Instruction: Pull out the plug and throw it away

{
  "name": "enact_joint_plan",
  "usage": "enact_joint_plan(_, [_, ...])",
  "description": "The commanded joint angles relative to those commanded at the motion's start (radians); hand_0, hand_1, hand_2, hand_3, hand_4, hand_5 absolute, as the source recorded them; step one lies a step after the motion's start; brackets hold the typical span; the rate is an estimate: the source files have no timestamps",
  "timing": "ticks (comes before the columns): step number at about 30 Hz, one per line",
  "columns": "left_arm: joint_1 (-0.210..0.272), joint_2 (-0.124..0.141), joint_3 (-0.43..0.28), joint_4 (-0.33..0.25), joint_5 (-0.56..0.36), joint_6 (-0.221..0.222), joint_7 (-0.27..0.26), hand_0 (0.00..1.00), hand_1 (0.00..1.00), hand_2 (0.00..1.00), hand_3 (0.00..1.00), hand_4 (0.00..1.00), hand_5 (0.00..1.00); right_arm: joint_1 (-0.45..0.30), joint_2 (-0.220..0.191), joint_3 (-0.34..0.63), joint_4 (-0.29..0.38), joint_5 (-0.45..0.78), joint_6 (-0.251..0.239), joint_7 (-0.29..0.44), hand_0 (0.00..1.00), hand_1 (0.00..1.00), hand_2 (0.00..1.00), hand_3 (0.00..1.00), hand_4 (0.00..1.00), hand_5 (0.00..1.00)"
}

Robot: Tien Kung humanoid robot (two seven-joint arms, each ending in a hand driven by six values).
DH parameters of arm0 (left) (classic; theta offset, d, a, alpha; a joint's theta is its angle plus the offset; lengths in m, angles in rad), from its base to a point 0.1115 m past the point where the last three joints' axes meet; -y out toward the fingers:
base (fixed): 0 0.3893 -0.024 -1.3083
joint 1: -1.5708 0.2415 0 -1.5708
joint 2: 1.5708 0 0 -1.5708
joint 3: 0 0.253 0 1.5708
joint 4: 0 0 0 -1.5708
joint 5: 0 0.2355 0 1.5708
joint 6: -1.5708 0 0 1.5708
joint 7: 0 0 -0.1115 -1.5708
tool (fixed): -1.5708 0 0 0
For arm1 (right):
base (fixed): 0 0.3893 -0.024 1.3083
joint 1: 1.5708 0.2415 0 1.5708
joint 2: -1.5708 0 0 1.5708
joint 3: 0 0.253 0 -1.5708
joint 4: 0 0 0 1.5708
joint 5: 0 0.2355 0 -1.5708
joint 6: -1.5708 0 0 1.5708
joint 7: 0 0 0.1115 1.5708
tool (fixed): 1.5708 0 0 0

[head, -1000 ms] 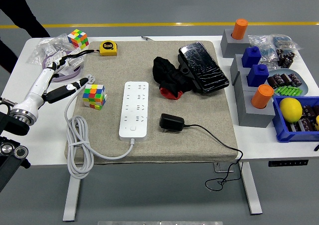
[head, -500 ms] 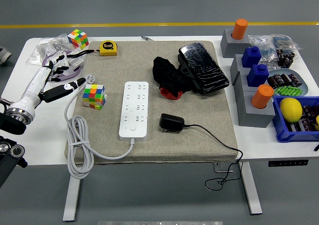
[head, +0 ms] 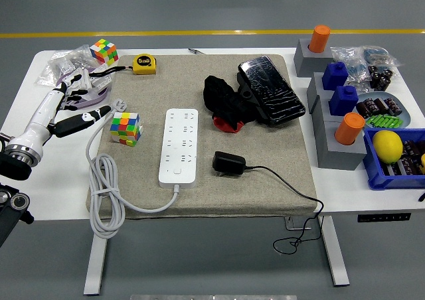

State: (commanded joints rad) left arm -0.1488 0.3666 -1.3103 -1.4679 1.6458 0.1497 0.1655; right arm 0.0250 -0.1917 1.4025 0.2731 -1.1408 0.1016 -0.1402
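A white power strip [head: 179,146] lies on the beige mat [head: 265,194] with no plug in its sockets. A black plug adapter [head: 228,162] lies loose on the mat just right of the strip, and its thin black cord [head: 292,188] runs off the front right of the table. My left hand [head: 70,104] is at the table's left edge, fingers spread and holding nothing, well left of the strip. My right hand is not in view.
A Rubik's cube [head: 125,127] sits left of the strip, another [head: 104,50] at the back left near a yellow tape measure [head: 143,64]. A black cloth [head: 226,101] and black pouch [head: 270,89] lie behind. Grey blocks and a blue bin [head: 392,157] stand at right.
My left hand has drawn back to the left, away from the mat. The person at the top left has left the picture.
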Motion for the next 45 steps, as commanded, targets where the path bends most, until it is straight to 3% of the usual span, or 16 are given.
enact_joint_plan(45, [0.000, 0.005, -0.003, -0.004, 0.001, -0.022, 0.021, 0.652, 0.783, 0.798, 0.959, 0.961, 0.510, 0.005, -0.005, -0.015, 0.002, 0.012, -0.001, 0.000, 0.620, 0.669, 0.692, 0.624, 0.966, 0.421])
